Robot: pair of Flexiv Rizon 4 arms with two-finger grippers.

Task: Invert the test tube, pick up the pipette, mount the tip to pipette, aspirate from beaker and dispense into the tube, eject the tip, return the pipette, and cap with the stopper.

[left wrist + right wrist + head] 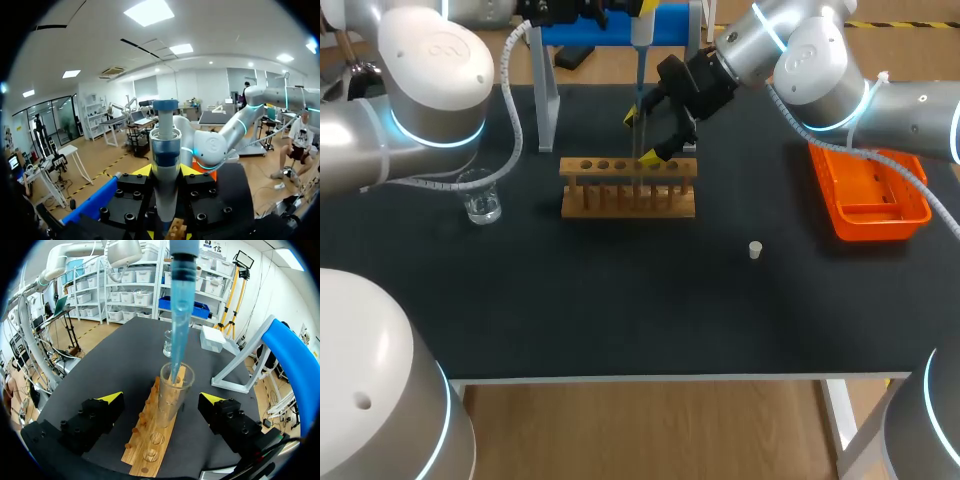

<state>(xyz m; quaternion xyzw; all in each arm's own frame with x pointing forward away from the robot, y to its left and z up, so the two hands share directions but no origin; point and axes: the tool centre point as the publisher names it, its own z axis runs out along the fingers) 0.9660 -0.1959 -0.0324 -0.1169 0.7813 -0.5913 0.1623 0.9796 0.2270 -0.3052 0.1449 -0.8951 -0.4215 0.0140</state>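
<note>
Presently leaving the stopper (755, 250) on the table on the near side of the wooden rack (628, 187), off its right end and well apart, likely for capping at the very end. Having the beaker (480, 197) beside the left end of the rack, near enough for an easy trip with the pipette. Setting the orange tray (868, 195) beyond the right end of the rack, perhaps for the ejected tip. Standing the test tube (171, 392) upright in a hole of the rack, mouth up, ready for receiving liquid. Spreading the right gripper (162, 398) wide on both sides of the tube, just over the rack, fingers not touching the glass and holding nothing; seemingly only guarding. Clamping the pipette (165, 150) in the left gripper (166, 171), fingers pressing its body from two sides, and hanging it straight above the rack with the blue tip (179, 325) dipping into the tube mouth, apparently for dispensing. Placing the stand (548, 100) behind the rack, for returning the pipette afterwards.
</note>
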